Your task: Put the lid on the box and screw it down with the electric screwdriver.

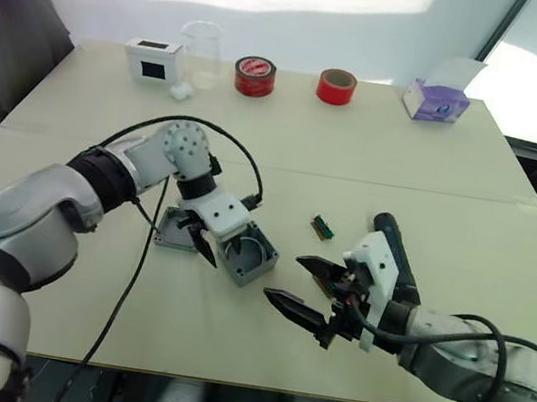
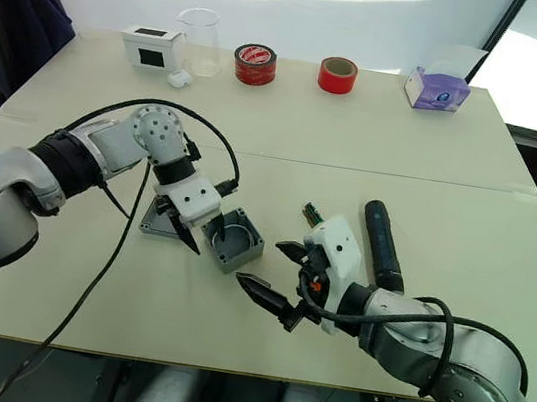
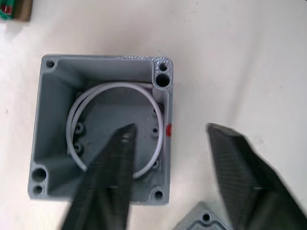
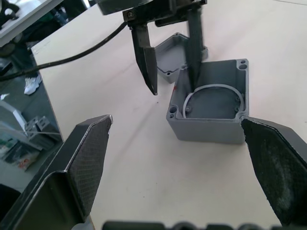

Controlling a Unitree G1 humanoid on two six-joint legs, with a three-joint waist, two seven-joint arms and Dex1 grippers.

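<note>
The right gripper point(image 1: 308, 288) is being held nearest the front edge of the table point(image 1: 436, 165), its two black fingers spread wide and grasping nothing, aimed toward the robot's left at the box point(image 1: 249, 252). A strip of bare tabletop is being left between its fingertips and the box.

The electric screwdriver point(image 2: 381, 244) is seen lying flat beside the right wrist, on its outer side. Its long axis is running from near to far, slightly tilted; which end carries the bit cannot be told.

The box is seen sitting open side up near the table's centre, rotated so that a corner is pointing toward the front edge. A white ring point(image 3: 117, 127) is lying inside it, and a red mark point(image 3: 168, 130) is showing on one wall. The left gripper point(image 1: 209, 246) is being held over that wall, released, with one finger point(image 3: 112, 177) inside the cavity and the other outside; contact cannot be told.

The lid point(image 1: 173, 229) is lying flat just beside the box, on the robot's left, partly under the left wrist.

A small green part point(image 1: 322, 227) is lying beyond the right gripper. Open tabletop is extending to the far edge, where a white box point(image 1: 153, 59), a clear beaker point(image 1: 201, 51), two red tape rolls point(image 1: 255, 76) and a purple tissue box point(image 1: 435, 102) are lined up.
</note>
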